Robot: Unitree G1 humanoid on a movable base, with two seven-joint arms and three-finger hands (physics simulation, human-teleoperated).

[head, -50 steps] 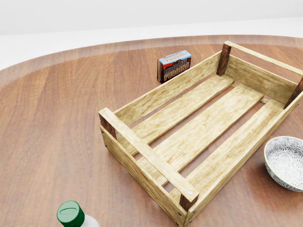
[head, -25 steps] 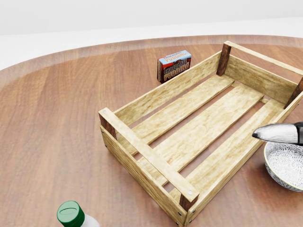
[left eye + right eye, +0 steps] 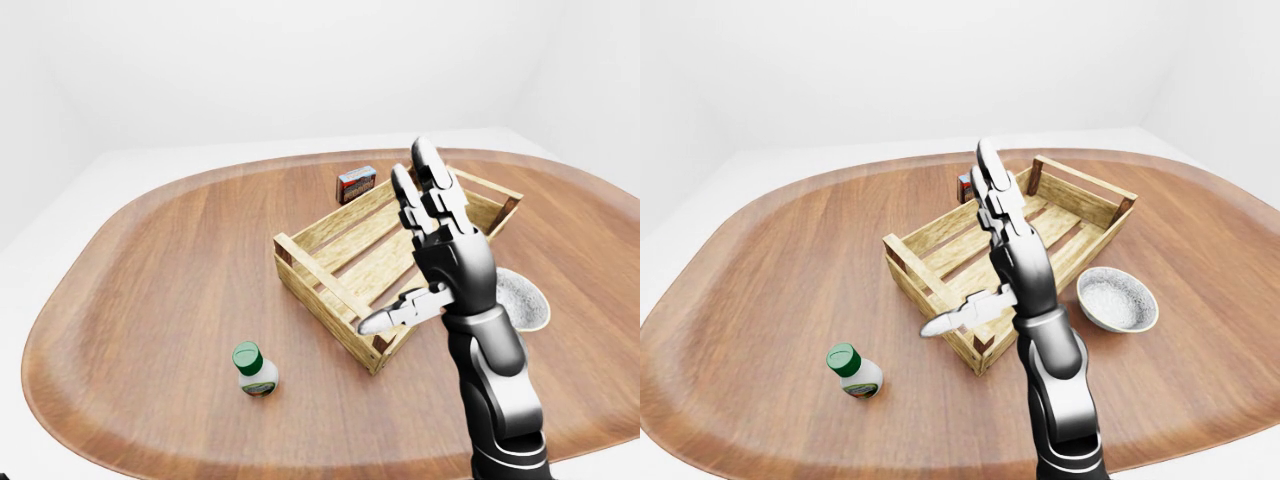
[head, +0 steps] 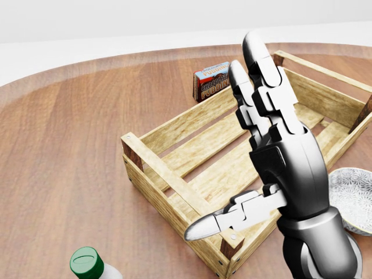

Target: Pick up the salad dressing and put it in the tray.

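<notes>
Right hand (image 4: pixel 279 145) raised in mid-air with all three fingers spread wide, holding nothing; thumb juts out toward the left of the head view, the two long fingers point up; left hand out of sight in all three views.

Nearest, well to the hand's left and below it in the left-eye view: the salad dressing bottle (image 3: pixel 255 368), green cap, standing upright on the wooden table (image 3: pixel 160 270), apart from everything else.

Just behind the hand in the head view: the slatted wooden tray (image 4: pixel 174 160), nothing visible in it; hand and forearm cover part of it.

To the hand's right, beside the tray: a patterned bowl (image 3: pixel 1117 299).

Farthest, to the fingertips' left: a small pudding box (image 4: pixel 213 81) close outside the tray's far wall.
</notes>
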